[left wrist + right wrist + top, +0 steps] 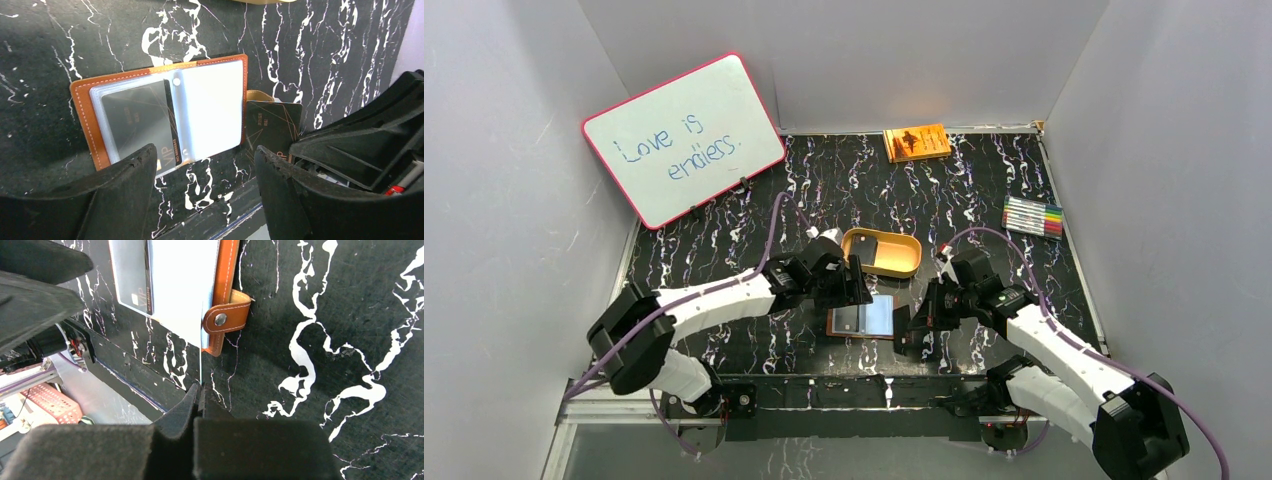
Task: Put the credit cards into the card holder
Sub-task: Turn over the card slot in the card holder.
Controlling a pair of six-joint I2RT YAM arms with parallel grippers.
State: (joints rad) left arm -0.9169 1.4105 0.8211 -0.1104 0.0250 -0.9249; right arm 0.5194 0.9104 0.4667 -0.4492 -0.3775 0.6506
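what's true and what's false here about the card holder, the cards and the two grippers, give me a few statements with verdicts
1. The card holder lies open on the table. True.
2. A sleeved card, dark, sits inside one of its clear pockets. True.
3. The left gripper is clamped on a card. False: its jaws stand open over the holder and hold nothing.
4. The right gripper is shut on a second card, just beside the holder's snap-strap edge. True.
5. The orange book lies in the tan tray. False: the book is at the far edge of the table, apart from the tray.
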